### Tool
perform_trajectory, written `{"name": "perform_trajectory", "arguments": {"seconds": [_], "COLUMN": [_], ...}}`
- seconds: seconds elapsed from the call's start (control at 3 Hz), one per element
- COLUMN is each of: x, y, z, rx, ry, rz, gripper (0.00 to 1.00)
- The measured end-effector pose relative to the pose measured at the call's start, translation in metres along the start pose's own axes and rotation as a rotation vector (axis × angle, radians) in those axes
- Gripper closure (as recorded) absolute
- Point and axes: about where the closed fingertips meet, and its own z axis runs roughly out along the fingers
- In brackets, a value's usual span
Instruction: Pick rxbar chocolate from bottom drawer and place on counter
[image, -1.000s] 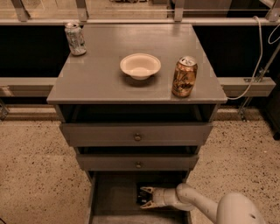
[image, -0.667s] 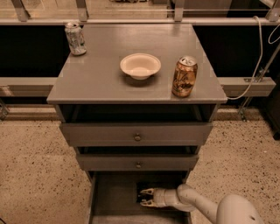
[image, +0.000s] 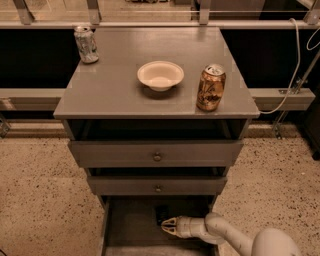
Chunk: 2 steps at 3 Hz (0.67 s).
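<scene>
The bottom drawer (image: 116, 227) is pulled open below the two knobbed drawers. My gripper (image: 168, 226) is inside it, low over the grey floor, with the white arm reaching in from the lower right. A small dark flat shape, the rxbar chocolate (image: 161, 214), lies just behind and touching or nearly touching the gripper's tip. I cannot tell whether the gripper holds it. The counter (image: 115, 80) is the grey cabinet top above.
On the counter stand a silver can (image: 86, 44) at the back left, a white bowl (image: 160, 75) in the middle and a gold-brown can (image: 210, 87) at the right. The middle drawer (image: 157, 185) overhangs the bottom one. Speckled floor lies on both sides.
The gripper has stayed at almost the same spot in the bottom drawer, next to the dark bar. Nothing on the counter has moved.
</scene>
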Motion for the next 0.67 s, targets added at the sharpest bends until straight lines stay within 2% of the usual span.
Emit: {"name": "perform_trajectory", "arguments": {"seconds": [0.33,0.67], "x": [-0.020,-0.095], "y": [-0.002,-0.043], "z": [-0.012,-0.082], "rx": [0.027,0.136], "ry": [-0.068,-0.134], "rz": [-0.031,-0.273], "gripper": [1.00,1.00]}}
